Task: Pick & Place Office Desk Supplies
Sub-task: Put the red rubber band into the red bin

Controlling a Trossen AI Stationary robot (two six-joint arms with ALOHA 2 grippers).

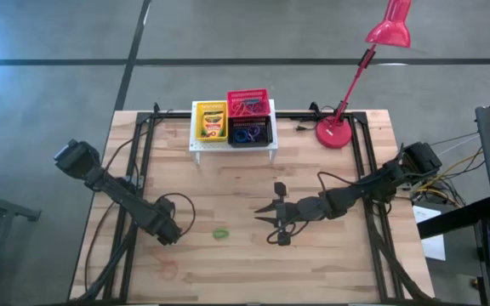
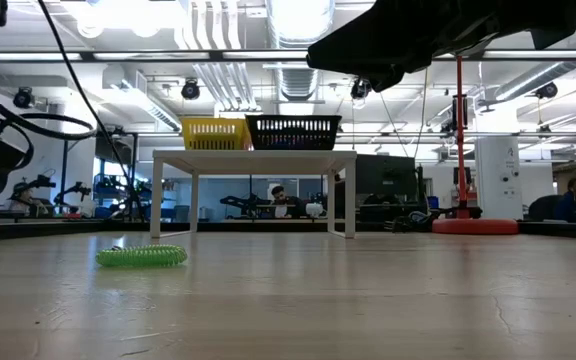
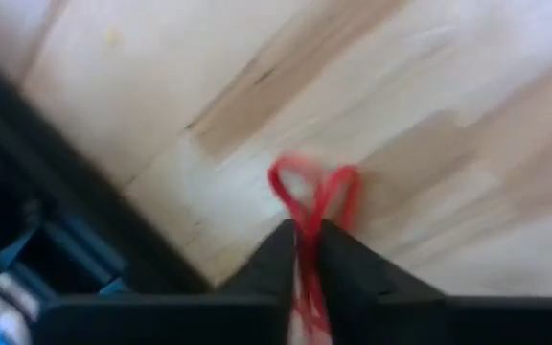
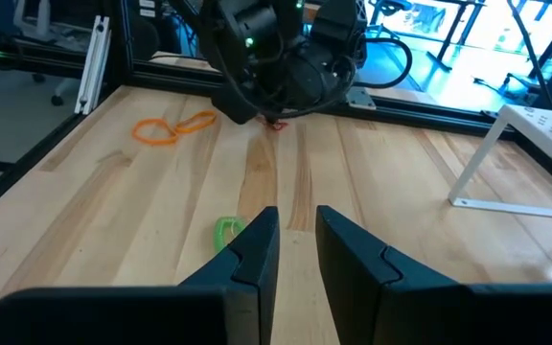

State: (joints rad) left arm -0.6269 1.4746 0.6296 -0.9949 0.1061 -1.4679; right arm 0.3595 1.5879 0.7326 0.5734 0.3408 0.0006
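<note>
My left gripper (image 1: 168, 233) is near the table's left side, shut on a thin red elastic loop (image 3: 314, 196). A green coiled elastic (image 1: 220, 233) lies flat on the wood between the two grippers and also shows in the low view (image 2: 143, 256). My right gripper (image 1: 279, 216) hovers nearly shut right of it, its fingers pointing toward the green elastic (image 4: 226, 230). An orange loop (image 4: 172, 126) lies on the table near the left arm. At the far edge a yellow basket (image 1: 211, 121) with a crayon box, a red basket (image 1: 247, 104) and a black basket (image 1: 250, 134) sit on a white stand. My left gripper pinches the red elastic loop between its two fingertips (image 3: 338, 251), where the strands run together (image 3: 307, 230). The loop's rounded end (image 3: 316, 184) sticks out beyond the fingertips over the wood. Whether it touches the table, I cannot tell.
The white stand (image 1: 196, 146) stands on legs at the far middle of the table. A red desk lamp has its base (image 1: 334, 133) right of the stand. Black frame rails (image 1: 143, 153) run along the table's left and right sides. Bare wood lies in the middle and near side.
</note>
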